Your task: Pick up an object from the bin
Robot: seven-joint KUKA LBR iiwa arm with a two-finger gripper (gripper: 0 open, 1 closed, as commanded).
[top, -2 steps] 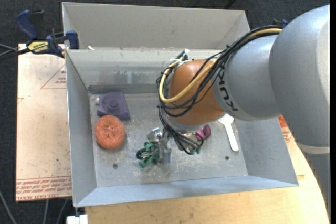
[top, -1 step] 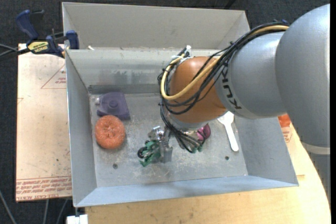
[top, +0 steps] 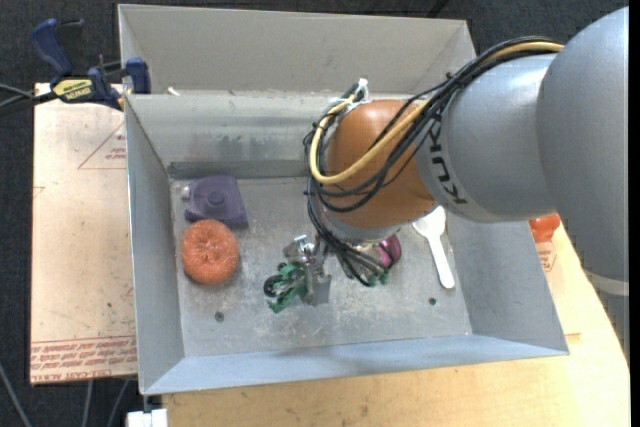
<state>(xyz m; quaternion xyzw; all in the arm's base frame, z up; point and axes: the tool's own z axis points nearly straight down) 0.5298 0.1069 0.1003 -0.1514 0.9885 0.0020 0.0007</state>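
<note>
While the arm reaches in from the right, the gripper (top: 308, 273) sits low over the middle of the bin (top: 340, 330) floor, right against a small green thing (top: 282, 287) with a tangled, twiggy shape that pokes out to its left. Contact looks likely, but a real grasp can't be confirmed; whether the gripper is apart, together or clamped on the green thing cannot be told, since the orange wrist cover (top: 375, 165) and the cables (top: 335, 177) crowd the view from above. Other items: an orange scrubber ball (top: 210, 252) well to the left, a purple block (top: 216, 201) just behind it near the back wall, a white spoon (top: 438, 250) to the right, and a magenta piece (top: 389, 251) tucked under the wrist. Probable target is the green thing, judged on closeness alone. Risks: it is thin and irregular, so a close could catch just one sprig and it would slip or swing out on the lift. The gripper is near the metal floor, so pushing lower could scrape or jam. The magenta piece lies close to the dangling cables and could snag and get dragged along. The scrubber ball and the purple block look far enough off to stay out of it.
</note>
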